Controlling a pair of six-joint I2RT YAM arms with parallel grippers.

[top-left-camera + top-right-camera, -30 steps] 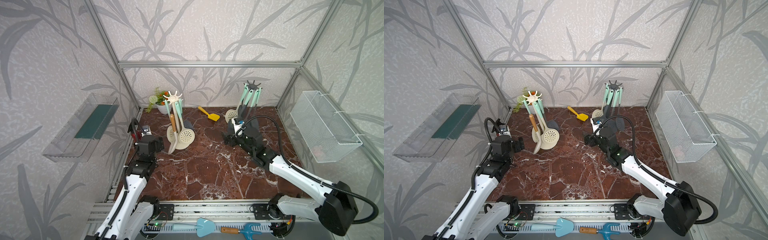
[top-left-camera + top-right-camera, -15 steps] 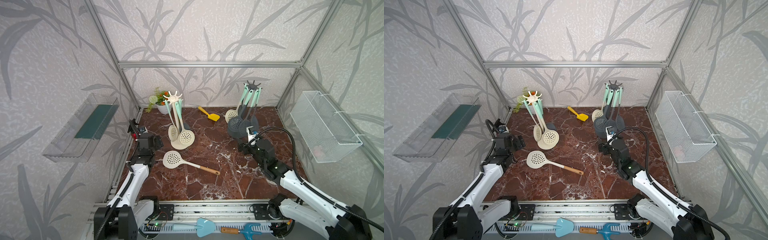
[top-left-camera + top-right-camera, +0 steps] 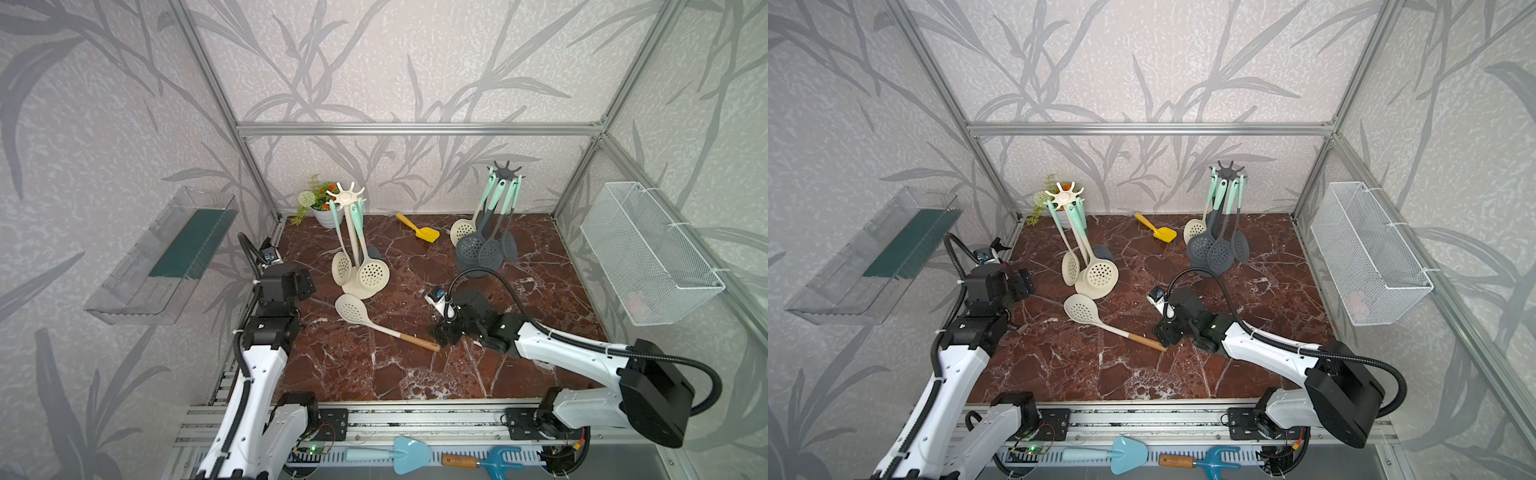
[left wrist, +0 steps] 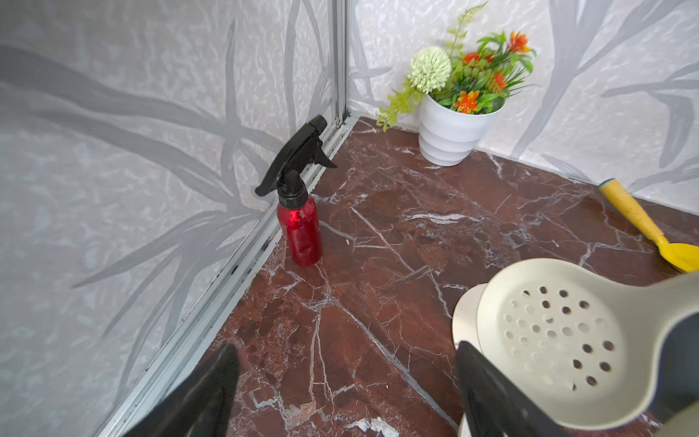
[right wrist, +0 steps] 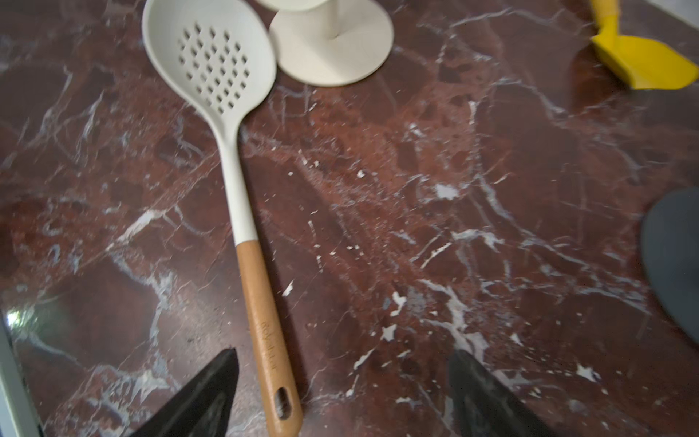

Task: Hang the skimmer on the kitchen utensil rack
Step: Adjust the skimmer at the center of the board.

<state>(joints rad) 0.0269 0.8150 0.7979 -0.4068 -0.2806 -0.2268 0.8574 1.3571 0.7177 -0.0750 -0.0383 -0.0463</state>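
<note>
Compared with half a second back, the right gripper [image 3: 444, 336] is now brought in low at the wooden tail of the skimmer [image 3: 392, 331], while the skimmer itself is left lying flat on the marble-look tabletop [image 3: 374, 374], its head now a little closer to the cream rack. So the step in hand is reckoned to be the reach-in before pickup, nothing lifted yet. In the right wrist view its fingers [image 5: 212, 386] are seen spread wide with nothing gripped; the handle's end is caught in the gap, far closer to one finger, apparently untouched. Next, the gap probably needs centring on that thin handle, dropping right to the surface and shutting, then the oval hang hole [image 5: 281, 403] has to be threaded onto a prong

Handle: smooth rounded wood, faint lettering pressed in. Past it a matte cream neck is widened into a shallow oval bowl punched with small holes, parked against the round flat base of the cream rack [image 3: 344, 195], touching or just shy, can't be told. Over by the table's left edge the left gripper [image 4: 346, 348] is held wide open and empty too. Further back, the cream rack's star-shaped hub is hung with mint-handled cream tools, a dark grey rack [image 3: 505, 170] of the same shape is loaded with grey perforated ones, and a yellow plastic scoop [image 3: 419, 230] is left lying between them
</note>
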